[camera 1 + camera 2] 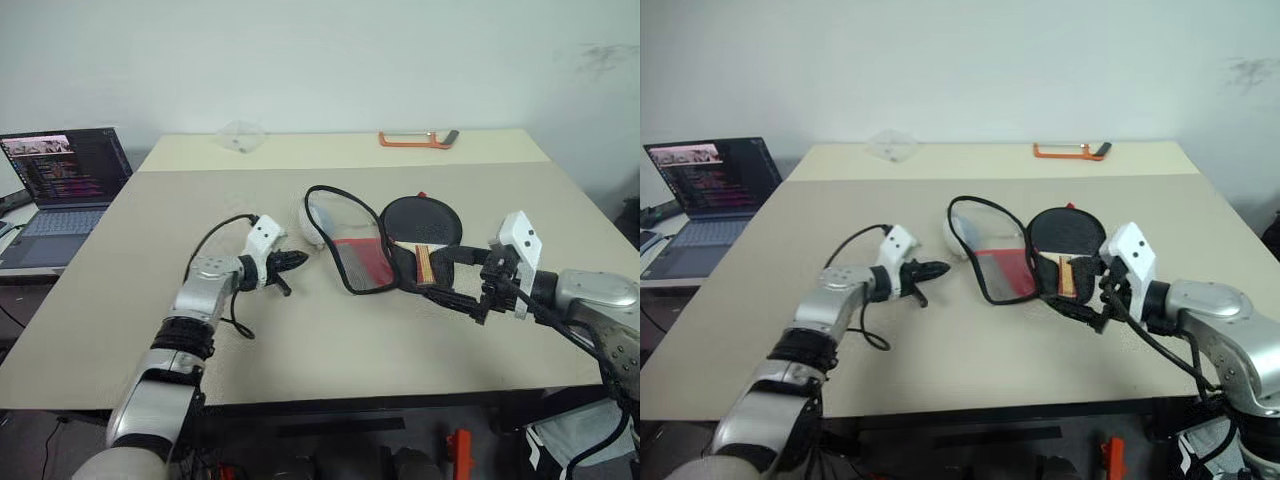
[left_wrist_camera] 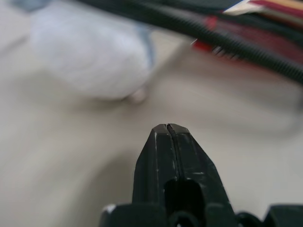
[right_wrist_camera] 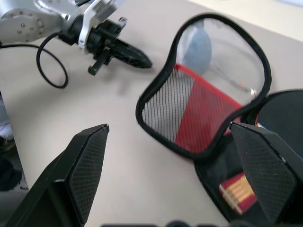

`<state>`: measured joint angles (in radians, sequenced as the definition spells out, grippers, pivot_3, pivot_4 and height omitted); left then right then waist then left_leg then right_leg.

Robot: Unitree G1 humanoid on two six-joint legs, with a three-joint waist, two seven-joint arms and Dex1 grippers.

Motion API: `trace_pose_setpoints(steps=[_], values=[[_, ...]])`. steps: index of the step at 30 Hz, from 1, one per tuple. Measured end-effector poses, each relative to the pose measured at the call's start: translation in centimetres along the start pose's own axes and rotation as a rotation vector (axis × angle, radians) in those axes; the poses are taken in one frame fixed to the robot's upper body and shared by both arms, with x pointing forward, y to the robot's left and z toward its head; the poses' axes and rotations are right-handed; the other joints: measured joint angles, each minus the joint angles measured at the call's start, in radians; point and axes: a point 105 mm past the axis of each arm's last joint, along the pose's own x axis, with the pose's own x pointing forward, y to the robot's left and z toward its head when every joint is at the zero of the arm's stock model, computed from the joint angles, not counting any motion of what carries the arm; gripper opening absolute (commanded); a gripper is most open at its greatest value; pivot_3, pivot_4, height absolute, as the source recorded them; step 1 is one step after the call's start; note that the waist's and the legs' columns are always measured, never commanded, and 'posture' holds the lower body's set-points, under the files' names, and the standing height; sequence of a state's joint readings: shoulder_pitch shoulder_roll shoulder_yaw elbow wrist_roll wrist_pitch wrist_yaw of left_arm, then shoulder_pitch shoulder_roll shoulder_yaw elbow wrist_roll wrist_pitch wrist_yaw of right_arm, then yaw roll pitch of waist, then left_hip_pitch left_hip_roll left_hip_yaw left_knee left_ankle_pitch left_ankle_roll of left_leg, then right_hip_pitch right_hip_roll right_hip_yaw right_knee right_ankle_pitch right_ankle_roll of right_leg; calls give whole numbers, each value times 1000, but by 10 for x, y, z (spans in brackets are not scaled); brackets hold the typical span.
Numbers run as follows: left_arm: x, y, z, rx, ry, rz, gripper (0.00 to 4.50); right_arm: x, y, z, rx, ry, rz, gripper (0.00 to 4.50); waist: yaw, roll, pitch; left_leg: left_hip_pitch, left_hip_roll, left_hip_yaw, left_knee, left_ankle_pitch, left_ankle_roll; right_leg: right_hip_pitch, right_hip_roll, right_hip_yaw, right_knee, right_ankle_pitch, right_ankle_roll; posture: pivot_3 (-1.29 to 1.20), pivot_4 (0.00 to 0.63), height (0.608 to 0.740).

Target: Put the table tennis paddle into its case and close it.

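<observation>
Beige table (image 1: pixel 300 340) against a pale wall, with the case (image 1: pixel 352 240) lying open near its middle, a little toward the right edge. Lid flap of the case propped up at a tilt, black zipper rim looping round a clear upper panel, black mesh and a red panel lower down. Table tennis paddle (image 1: pixel 421 222) resting in the other half of the case, black round blade toward the far edge, wooden handle with red and dark stripes pointing toward the near edge. Small pale rounded object (image 1: pixel 307 222) just beside the case's left side, seen through the clear panel in the right wrist view.

Left gripper (image 1: pixel 292 262) low over the table left of the case, fingers pressed together with nothing between them, tip aimed at the case and apart from it. Right gripper (image 1: pixel 450 272) at the near right side of the case, close by the paddle handle, fingers spread wide and empty; contact with the case not clear.

Orange-framed tool (image 1: pixel 417 139) near the far edge, toward the right corner. Clear crumpled plastic item (image 1: pixel 240 134) at the far edge, further left. Open laptop (image 1: pixel 62 190) on a separate surface off the left edge.
</observation>
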<state>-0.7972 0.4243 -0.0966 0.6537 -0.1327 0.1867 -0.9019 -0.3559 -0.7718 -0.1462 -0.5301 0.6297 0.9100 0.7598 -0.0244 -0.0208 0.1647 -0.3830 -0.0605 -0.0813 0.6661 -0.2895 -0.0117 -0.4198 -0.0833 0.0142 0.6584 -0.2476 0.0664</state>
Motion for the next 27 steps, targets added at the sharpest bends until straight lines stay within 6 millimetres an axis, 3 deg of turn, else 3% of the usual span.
trace_pose_setpoints(steps=[4, 10, 15, 17, 21, 27], values=[[30, -20, 38, 8, -87, -108, 133, -5, 1, -3, 12, 19, 4, 4500, 2, -3, 2, -1, 0, 0, 1, 0, 0, 0, 0, 0, 0, 0, 0, 0, 150, 740], [57, -33, 88, 33, -173, -182, 133, -27, -11, -3, 47, 50, -61, 4500, 6, -5, 3, -1, 0, 0, 1, 0, 0, 0, 0, -1, 0, 0, 0, 0, 150, 740], [81, -69, 148, 107, -308, -290, 133, -36, -17, -7, 68, 76, -93, 4500, 11, -9, 5, -1, 0, 2, 1, 0, 1, 0, 0, 0, -1, 0, 1, 0, 150, 740], [83, -74, 152, 118, -320, -308, 133, -36, -17, -9, 72, 80, -95, 4500, 5, -9, 5, 0, 0, 2, 0, 0, 1, 0, 0, 1, 0, 0, 1, 0, 150, 740], [86, -74, 135, 100, -296, -313, 133, -32, -35, -14, 105, 74, -191, 4500, 0, -10, 6, 0, 0, 2, 2, 0, 1, 0, 0, 1, 2, 0, 1, 0, 150, 740], [53, -44, 89, 89, -254, -285, 133, -14, -74, -34, 245, 78, -342, 4500, -11, -9, 6, 1, 0, 2, 2, 0, 0, -1, 1, 3, 4, 0, 0, 0, 150, 740]])
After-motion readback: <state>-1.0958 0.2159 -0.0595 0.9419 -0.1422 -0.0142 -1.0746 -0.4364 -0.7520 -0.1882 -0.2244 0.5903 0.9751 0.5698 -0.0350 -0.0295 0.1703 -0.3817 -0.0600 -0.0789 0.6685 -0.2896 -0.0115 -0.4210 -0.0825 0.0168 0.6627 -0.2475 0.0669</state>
